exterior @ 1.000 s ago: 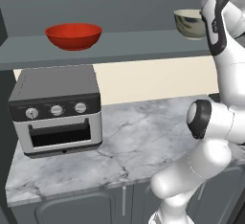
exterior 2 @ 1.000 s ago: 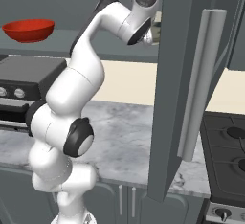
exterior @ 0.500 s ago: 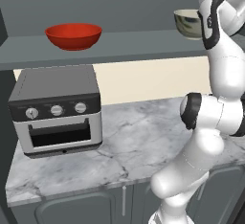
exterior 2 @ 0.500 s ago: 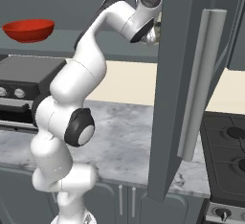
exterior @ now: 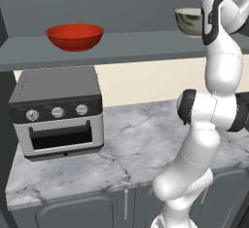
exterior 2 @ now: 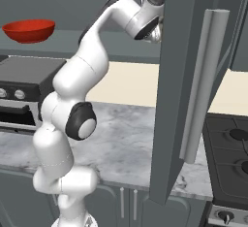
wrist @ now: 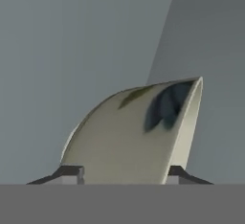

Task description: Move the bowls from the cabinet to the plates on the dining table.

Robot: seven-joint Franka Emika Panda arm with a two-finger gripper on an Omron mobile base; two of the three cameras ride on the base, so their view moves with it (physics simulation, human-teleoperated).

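The cream-beige bowl (exterior: 187, 21) stands at the right end of the cabinet shelf (exterior: 121, 44), and the red bowl (exterior: 74, 36) sits farther left on the same shelf. My hand reaches up to the cream bowl from its right. In the hand view this bowl (wrist: 134, 137) lies between the fingertips of my gripper (wrist: 125, 173), its rim by the right fingertip (wrist: 181, 173). The jaws stand partly apart around it, and I cannot tell whether they press on it. The plates and the dining table are out of view.
The open cabinet door (exterior 2: 179, 100) with its long silver handle (exterior 2: 201, 85) hangs just right of my hand. A toaster oven (exterior: 56, 110) stands on the marble counter (exterior: 131, 149) below the shelf. A stove (exterior 2: 232, 153) lies at the right.
The fingers have drawn closer together around the cream bowl. My hand has moved a little farther in at the bowl while the arm's elbow shifted. The red bowl sits where it was; the cream bowl has shifted slightly.
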